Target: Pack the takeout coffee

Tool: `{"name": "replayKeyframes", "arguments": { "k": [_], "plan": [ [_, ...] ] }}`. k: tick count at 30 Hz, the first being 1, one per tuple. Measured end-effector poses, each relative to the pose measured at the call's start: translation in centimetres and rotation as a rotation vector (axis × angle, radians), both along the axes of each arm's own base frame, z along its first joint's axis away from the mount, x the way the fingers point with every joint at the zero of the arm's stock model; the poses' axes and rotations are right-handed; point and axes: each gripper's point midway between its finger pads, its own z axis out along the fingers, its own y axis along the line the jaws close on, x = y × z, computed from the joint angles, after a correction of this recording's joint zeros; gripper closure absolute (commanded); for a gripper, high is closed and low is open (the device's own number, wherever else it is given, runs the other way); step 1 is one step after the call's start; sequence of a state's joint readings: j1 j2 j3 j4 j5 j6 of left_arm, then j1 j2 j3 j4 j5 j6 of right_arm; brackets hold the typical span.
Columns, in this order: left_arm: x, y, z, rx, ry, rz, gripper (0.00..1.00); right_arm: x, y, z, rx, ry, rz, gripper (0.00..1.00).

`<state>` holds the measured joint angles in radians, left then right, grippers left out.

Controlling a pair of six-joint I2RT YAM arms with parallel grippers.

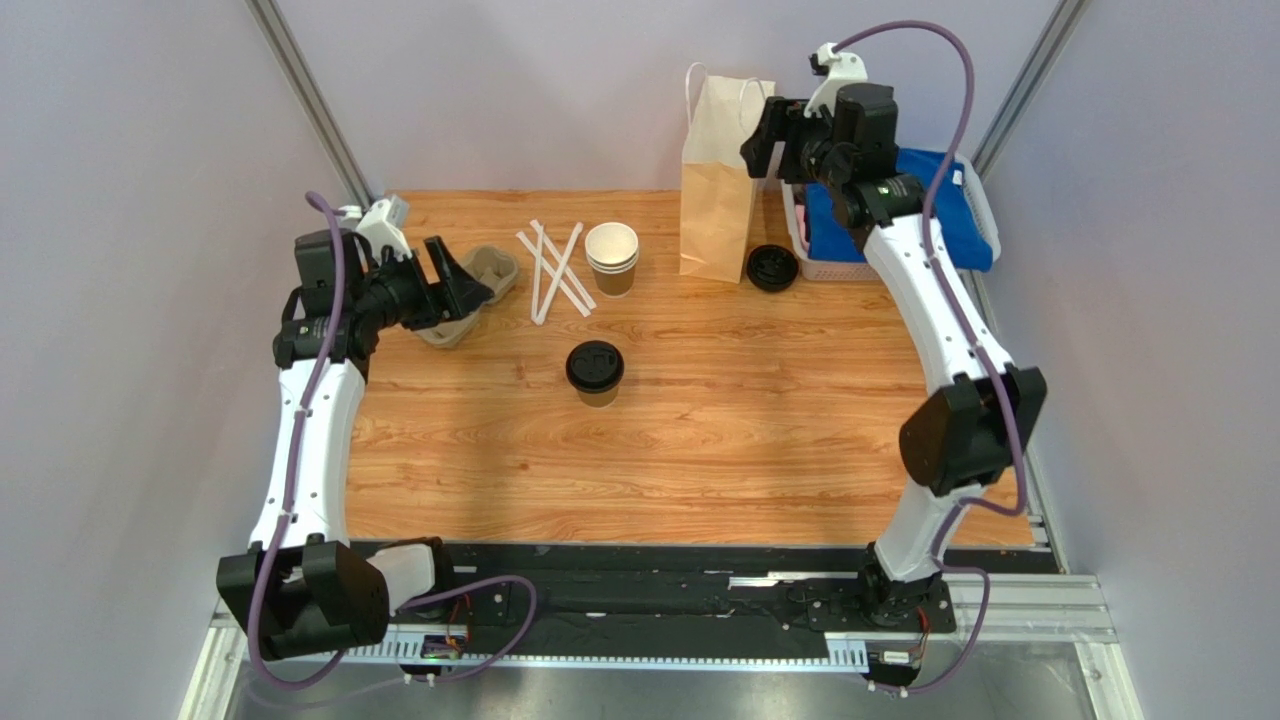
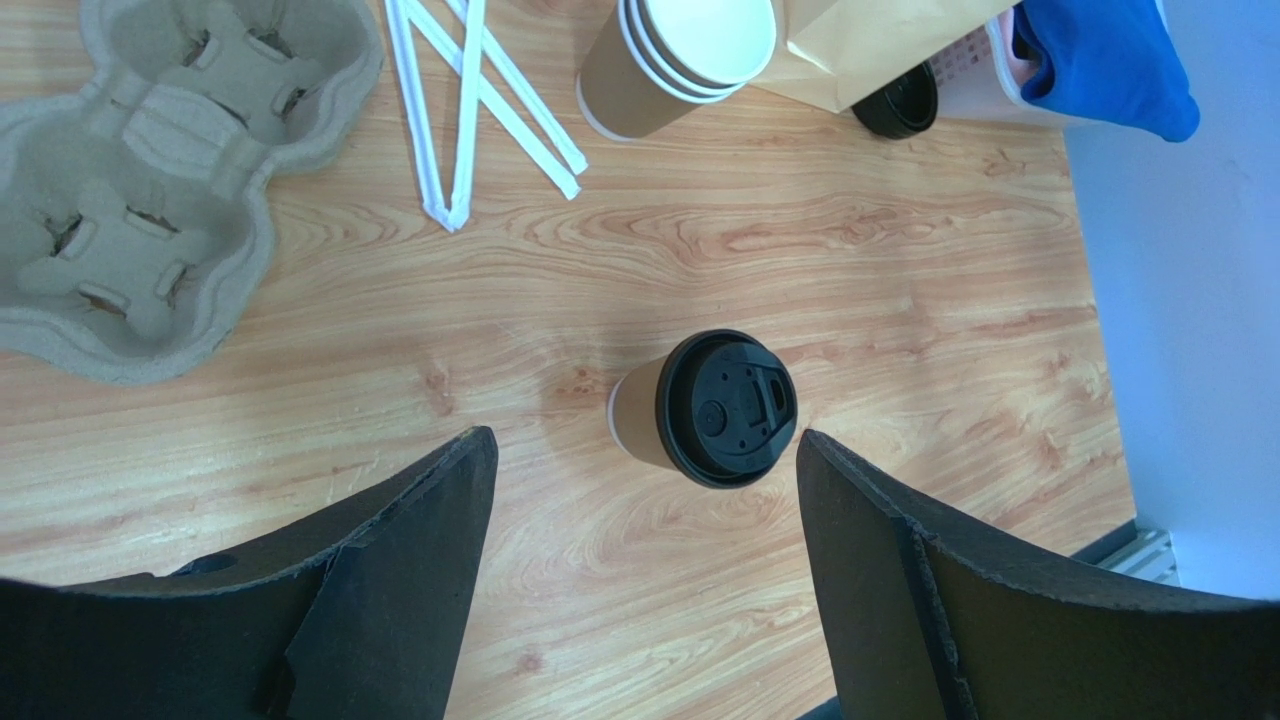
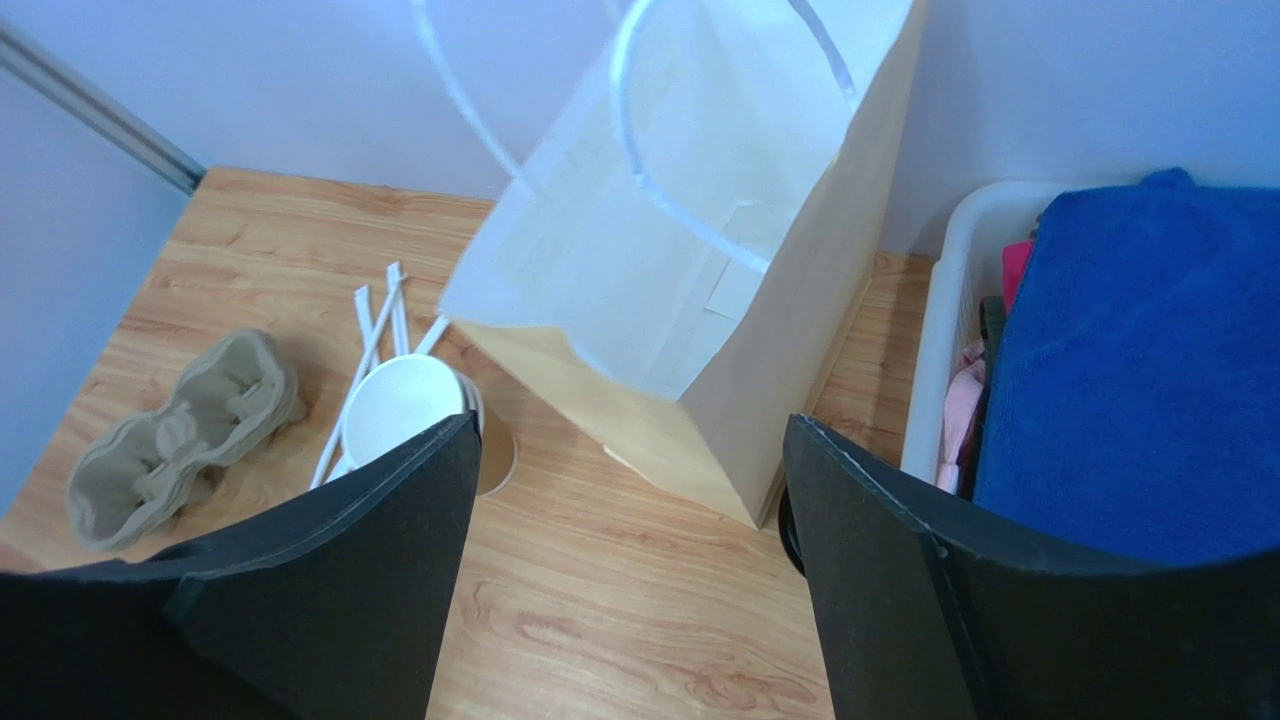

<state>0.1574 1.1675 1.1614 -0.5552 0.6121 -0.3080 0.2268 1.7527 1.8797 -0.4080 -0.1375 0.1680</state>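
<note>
Looking through the left wrist camera, I see the takeout coffee, a small brown kraft paper cup with a round, glossy black plastic lid (image 2: 706, 408). It stands upright near the middle of the wood-grain tabletop (image 2: 932, 315), apart from everything else. My left gripper (image 2: 643, 440) has its matte black fingers spread wide and holds nothing. In the top view it hangs over the left side, above the moulded grey pulp cup carrier (image 2: 150, 165).

Beyond the coffee lie several flat white paper-wrapped straws (image 2: 466, 105), crossed over one another. Just beside them is a stack of lidless brown paper cups with cream insides (image 2: 676, 60). The tall kraft paper bag with white cord handles (image 3: 706, 270) stands open at the far edge, its mouth tilted toward my right wrist camera. A loose black lid (image 1: 772, 267) lies at its foot.

My right gripper (image 3: 628, 423) is up beside the bag's mouth, fingers wide apart and empty. To its right a white plastic basket (image 3: 944, 323) holds a folded blue cloth (image 3: 1142, 390).

Plain pale grey walls and slanted metal posts close in the cell.
</note>
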Motion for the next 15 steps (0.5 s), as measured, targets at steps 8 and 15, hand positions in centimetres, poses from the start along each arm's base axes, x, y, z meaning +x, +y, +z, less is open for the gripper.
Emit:
{"name": "replayKeyframes", "arguments": {
  "k": [8,15],
  "plan": [
    [0.0,0.2,-0.8,0.007,0.014,0.013,0.18,5.9,-0.2,-5.5,0.019,0.091,-0.066,0.34],
    [0.1,0.6,-0.9,0.014,0.018,0.029,0.18,7.7,0.1,-6.4,0.035,0.090,-0.078,0.47]
  ]
}}
